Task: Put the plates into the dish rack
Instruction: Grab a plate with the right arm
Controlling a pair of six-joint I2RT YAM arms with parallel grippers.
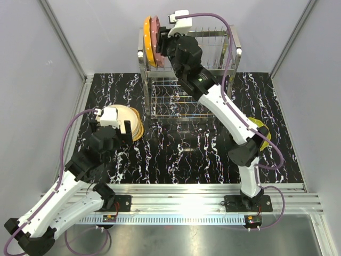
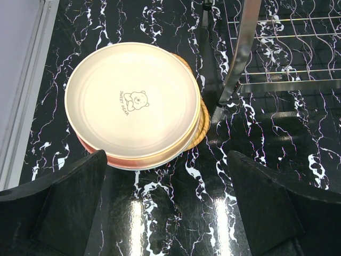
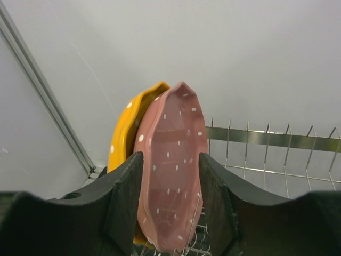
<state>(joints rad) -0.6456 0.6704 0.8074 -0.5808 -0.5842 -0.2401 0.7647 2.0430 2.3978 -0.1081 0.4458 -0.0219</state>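
The dish rack [image 1: 213,58] stands at the back of the table. An orange plate [image 1: 147,40] and a pink white-dotted plate [image 1: 154,33] stand upright at its top left end. My right gripper [image 1: 162,45] is up at them. In the right wrist view its fingers are spread, one on each side of the pink plate [image 3: 173,160], with the orange plate [image 3: 125,133] behind it. A stack of plates topped by a cream one [image 1: 130,120] lies at the left. My left gripper [image 1: 114,133] is open and empty just in front of that stack [image 2: 133,101].
A yellow plate [image 1: 261,128] lies at the right, partly under my right arm. The rack's leg [image 2: 242,53] stands close to the right of the stack. Upright prongs [image 3: 266,138] fill the rack's top tier right of the pink plate. Grey walls enclose the table.
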